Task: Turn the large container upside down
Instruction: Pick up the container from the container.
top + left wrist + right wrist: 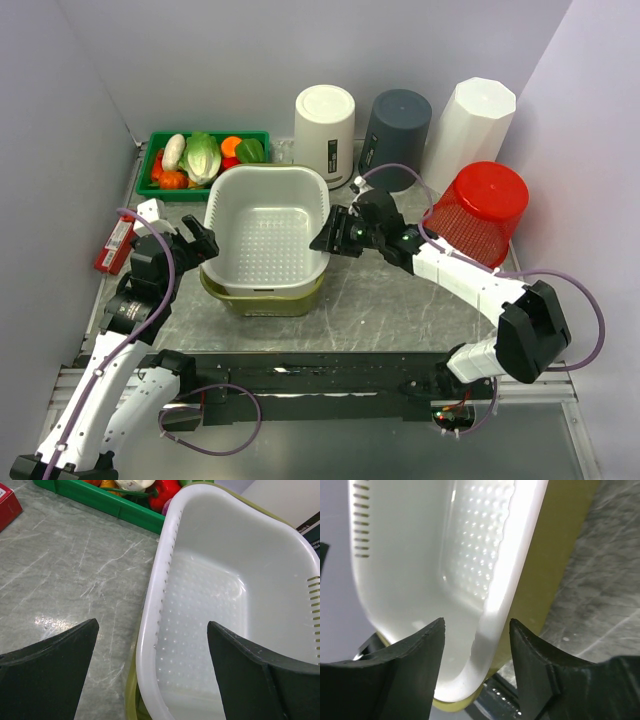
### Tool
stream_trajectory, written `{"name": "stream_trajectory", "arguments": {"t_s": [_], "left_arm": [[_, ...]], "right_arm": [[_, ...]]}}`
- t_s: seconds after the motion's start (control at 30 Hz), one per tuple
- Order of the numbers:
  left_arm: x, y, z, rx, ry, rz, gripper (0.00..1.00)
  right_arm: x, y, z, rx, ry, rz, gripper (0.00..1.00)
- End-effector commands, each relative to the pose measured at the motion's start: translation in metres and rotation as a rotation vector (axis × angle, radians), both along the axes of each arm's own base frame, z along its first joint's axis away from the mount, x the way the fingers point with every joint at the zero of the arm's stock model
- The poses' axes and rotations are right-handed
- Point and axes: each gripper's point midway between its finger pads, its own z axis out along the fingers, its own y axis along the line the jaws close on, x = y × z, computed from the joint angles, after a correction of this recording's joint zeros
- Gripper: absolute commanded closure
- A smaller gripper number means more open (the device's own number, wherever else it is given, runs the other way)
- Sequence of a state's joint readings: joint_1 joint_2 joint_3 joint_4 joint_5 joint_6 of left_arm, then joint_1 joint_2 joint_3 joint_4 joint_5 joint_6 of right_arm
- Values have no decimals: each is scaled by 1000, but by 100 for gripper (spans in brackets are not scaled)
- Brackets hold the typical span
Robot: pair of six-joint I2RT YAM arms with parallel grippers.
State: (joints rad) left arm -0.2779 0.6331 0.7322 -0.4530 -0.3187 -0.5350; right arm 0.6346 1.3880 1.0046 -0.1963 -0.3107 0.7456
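Left gripper [203,243] is wide open, straddling the left rim of the white basin [265,240] with no contact. The basin sits upright mid-table, nested in an olive tub [262,300]. Right gripper [477,625] has its jaws part-open on either side of the right rim, gaps visible, nothing gripped. Risks: pinching only the white rim could lift the basin out and leave the tub behind. If one side clamps first, the basin tilts or slides. The thin, slick rim may slip mid-flip. A wide swing could hit the veg tray [210,134] behind or the red basket [485,205] on the right.
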Motion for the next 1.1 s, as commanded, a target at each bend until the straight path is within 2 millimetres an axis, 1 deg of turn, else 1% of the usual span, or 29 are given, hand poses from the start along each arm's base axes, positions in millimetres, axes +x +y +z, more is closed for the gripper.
{"name": "stream_trajectory", "arguments": {"t_s": [0.0, 0.13, 0.2, 0.23, 0.37, 0.43, 0.63, 0.77, 0.8, 0.9, 1.07], "left_arm": [[4, -1, 11, 0, -36, -8, 4], [4, 0, 12, -1, -40, -3, 4], [4, 0, 11, -2, -40, -1, 4], [4, 0, 11, -1, -40, -3, 4], [5, -1, 10, -1, -35, -6, 4], [5, -2, 10, 0, -33, -9, 4], [4, 0, 11, -1, -38, -4, 4], [4, 0, 11, -3, -40, -2, 4], [4, 0, 12, -2, -41, -3, 4], [4, -1, 11, -3, -40, -7, 4], [5, -5, 9, -1, -26, -26, 4]], "right_arm": [[7, -6, 32, -43, -114, -46, 41], [8, -6, 34, -78, -130, -55, 53], [7, -5, 35, -105, -136, -60, 56], [8, -6, 35, -121, -145, -67, 59], [11, -8, 40, -150, -175, -90, 62], [8, -8, 45, -165, -192, -90, 65], [5, -6, 58, -127, -235, -88, 68], [2, 1, 68, -62, -259, -70, 68], [2, 1, 67, -54, -249, -77, 68], [0, 2, 75, -10, -265, -87, 67], [-7, 12, 79, 58, -251, -41, 66]]}}
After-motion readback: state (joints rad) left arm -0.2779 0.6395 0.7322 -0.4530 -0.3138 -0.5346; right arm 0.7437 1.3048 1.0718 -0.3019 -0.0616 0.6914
